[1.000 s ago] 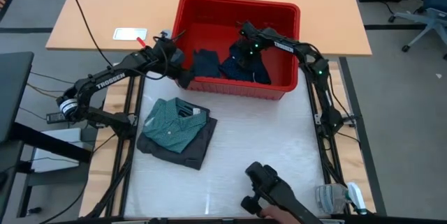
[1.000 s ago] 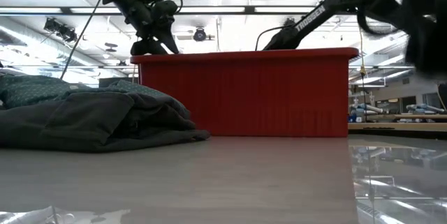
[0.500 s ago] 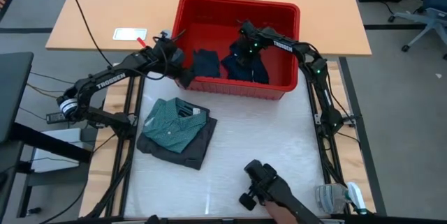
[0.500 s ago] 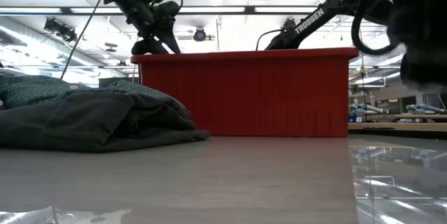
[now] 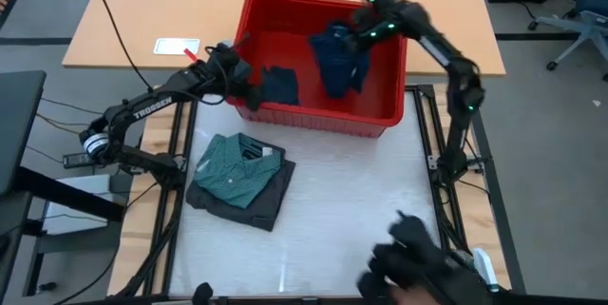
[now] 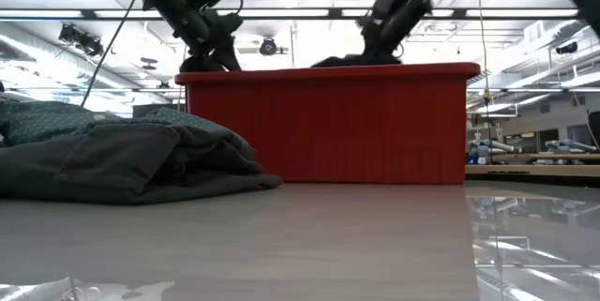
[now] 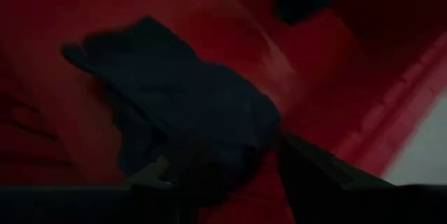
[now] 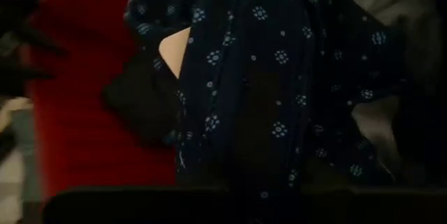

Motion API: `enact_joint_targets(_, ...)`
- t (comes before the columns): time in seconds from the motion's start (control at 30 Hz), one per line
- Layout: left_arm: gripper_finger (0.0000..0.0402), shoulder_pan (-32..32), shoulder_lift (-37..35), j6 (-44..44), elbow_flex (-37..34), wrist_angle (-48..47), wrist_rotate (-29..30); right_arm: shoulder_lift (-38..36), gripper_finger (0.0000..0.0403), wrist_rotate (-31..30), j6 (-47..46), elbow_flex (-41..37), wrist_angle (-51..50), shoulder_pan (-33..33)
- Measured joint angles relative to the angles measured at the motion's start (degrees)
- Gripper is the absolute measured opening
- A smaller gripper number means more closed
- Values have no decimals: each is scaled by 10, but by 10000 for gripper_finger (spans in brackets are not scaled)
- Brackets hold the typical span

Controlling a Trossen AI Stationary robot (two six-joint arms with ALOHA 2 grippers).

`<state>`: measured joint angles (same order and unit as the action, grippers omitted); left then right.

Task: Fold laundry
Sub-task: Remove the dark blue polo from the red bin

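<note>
Covering white table [image 5: 351, 200]: folded shirt [image 5: 233, 170], red basket [image 5: 328, 120].

Red basket [image 5: 389, 115]: moulded plastic, semi-glossy, its outer wall finely ribbed in the low view. Navy piece [image 5: 337, 58], above the basket: soft matt cloth with a small pale floral print. Dark piece [image 5: 279, 85], inside the basket: plain matt cloth. Teal shirt [image 5: 234, 168], in front of the basket: finely dotted matt cloth, lying on matt grey cloth [image 5: 271, 200]. Table [image 5: 361, 191]: smooth, pale, faintly reflective.
</note>
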<state>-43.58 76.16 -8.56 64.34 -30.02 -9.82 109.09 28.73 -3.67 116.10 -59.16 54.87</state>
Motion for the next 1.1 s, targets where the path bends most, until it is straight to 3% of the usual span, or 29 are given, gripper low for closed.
enact_joint_targets(0.17,173,-2,0,52,0,46,0,-123,49,46,-14,2,-38,-13)
enact_joint_targets(0.47,173,10,-7,29,53,70,-3,-269,49,146,-18,3,-93,-84)
enact_joint_targets(0.63,173,55,-7,6,129,76,-3,-304,49,95,6,-40,-206,-174)
enact_joint_targets(0.77,173,108,-8,21,165,81,20,-352,49,61,-12,-144,-205,-280)
enact_joint_targets(1.0,173,215,-7,-71,172,64,89,-423,49,72,-110,-419,-7,-438)
enact_joint_targets(1.1,173,269,-4,-98,172,42,129,-434,49,49,-131,-518,43,-493)
